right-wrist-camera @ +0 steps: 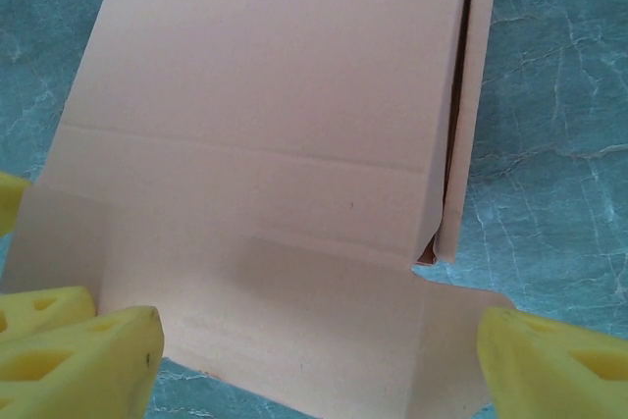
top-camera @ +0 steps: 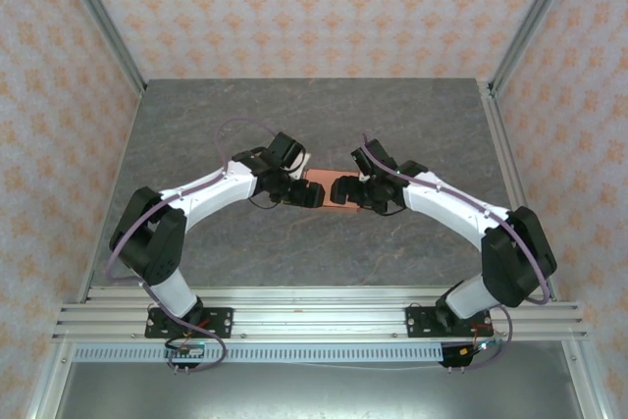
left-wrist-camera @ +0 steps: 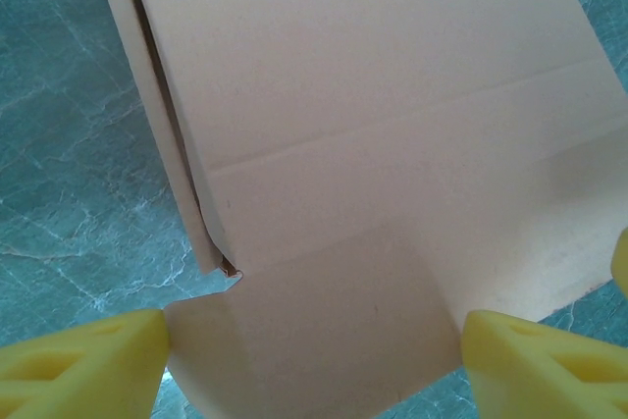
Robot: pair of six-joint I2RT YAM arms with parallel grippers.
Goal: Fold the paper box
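Box (top-camera: pixel 331 188) of salmon card lies mid-surface (top-camera: pixel 324 115), partly folded, with both side walls raised. The left pincer (left-wrist-camera: pixel 314 336) at its 9 o'clock and the right pincer (right-wrist-camera: pixel 319 331) at its 3 o'clock each stand wide open astride an end flap. Whether their fingers press the flap edges I cannot tell.

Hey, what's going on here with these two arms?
Two robot arms meet at the middle of the table over a salmon paper box, which is partly folded along both sides. The left fingers and the right fingers each stand spread wide around a flap at opposite ends of the box.
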